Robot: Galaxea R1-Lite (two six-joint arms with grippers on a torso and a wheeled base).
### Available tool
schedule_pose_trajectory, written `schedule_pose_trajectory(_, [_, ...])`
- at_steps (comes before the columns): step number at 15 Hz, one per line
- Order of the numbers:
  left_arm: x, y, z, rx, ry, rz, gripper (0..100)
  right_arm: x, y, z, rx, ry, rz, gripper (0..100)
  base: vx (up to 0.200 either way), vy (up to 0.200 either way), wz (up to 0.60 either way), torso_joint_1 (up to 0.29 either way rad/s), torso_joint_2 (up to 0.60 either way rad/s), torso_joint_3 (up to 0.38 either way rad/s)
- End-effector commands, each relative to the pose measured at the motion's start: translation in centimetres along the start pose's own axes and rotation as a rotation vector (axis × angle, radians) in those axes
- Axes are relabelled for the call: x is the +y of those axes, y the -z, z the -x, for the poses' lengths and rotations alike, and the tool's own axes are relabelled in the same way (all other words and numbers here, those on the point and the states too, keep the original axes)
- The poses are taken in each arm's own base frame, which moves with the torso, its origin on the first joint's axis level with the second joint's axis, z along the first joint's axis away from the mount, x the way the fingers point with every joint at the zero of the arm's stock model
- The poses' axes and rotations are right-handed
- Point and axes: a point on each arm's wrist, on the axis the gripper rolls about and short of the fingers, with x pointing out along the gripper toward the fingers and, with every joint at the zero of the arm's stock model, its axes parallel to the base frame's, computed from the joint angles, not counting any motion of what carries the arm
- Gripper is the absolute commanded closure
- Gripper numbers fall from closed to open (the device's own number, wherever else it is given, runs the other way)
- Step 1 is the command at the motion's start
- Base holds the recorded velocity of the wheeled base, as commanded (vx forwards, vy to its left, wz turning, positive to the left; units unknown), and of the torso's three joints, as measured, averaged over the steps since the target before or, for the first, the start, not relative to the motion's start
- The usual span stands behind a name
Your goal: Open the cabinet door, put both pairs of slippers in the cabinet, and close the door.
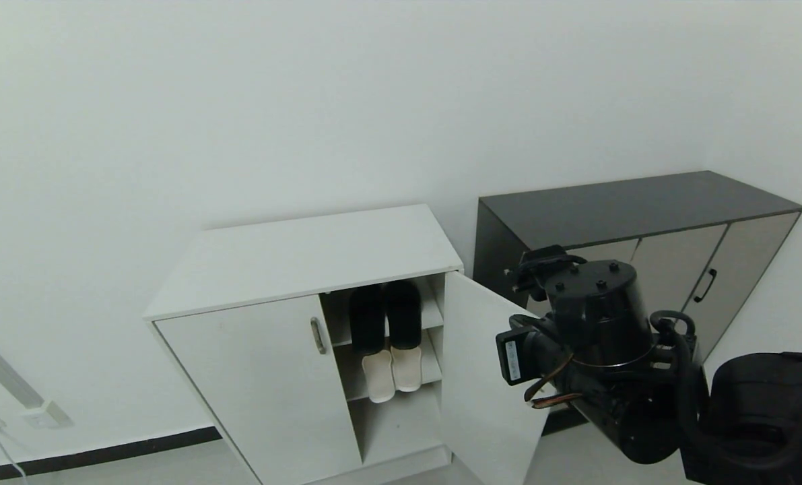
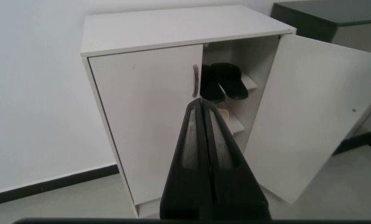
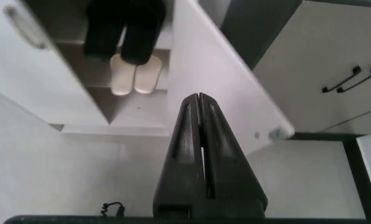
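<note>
While the cabinet door [image 1: 481, 364] is swung open, black slippers [image 1: 386, 316] are shelved inside the cabinet [image 1: 306, 256] above white slippers [image 1: 394, 374], and left claw [image 2: 201, 104] and right claw [image 3: 200, 99] are held closed, empty, before it.

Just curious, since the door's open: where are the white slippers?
In the head view, the white slippers lie inside the cabinet, on the shelf below the black slippers, left of the open door.

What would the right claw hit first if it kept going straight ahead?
Probably the open cabinet door: the shut right claw points at its panel, though depth is unclear.
</note>
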Motion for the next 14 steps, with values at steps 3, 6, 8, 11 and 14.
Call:
schedule_pose_trajectory(3, [0.0,0.0,0.0,0.001,0.0,-0.001,100,-1.0,0.5,-2.0,0.022,0.056,-0.008,100,-0.067,0.0,0.0,-0.001,0.0,0.002])
schedule_pose_trajectory(6, [0.0,0.0,0.0,0.001,0.0,-0.001,100,-3.4,-0.7,-4.7,-0.009,0.113,-0.047,100,0.0,0.0,0.0,0.0,0.0,0.0])
schedule_pose_trajectory(8, [0.0,0.0,0.0,0.001,0.0,-0.001,100,-4.9,-1.0,-6.7,-0.001,0.131,-0.062,100,0.0,0.0,0.0,0.0,0.0,0.0])
schedule_pose_trajectory(11, [0.0,0.0,0.0,0.001,-0.002,-0.001,100,-6.9,-0.7,-9.9,0.017,0.147,-0.089,100,0.0,0.0,0.0,0.0,0.0,0.0])
schedule_pose_trajectory(14, [0.0,0.0,0.0,0.001,-0.002,0.001,100,-7.9,0.0,-11.7,0.041,0.132,-0.103,100,0.0,0.0,0.0,0.0,0.0,0.0])
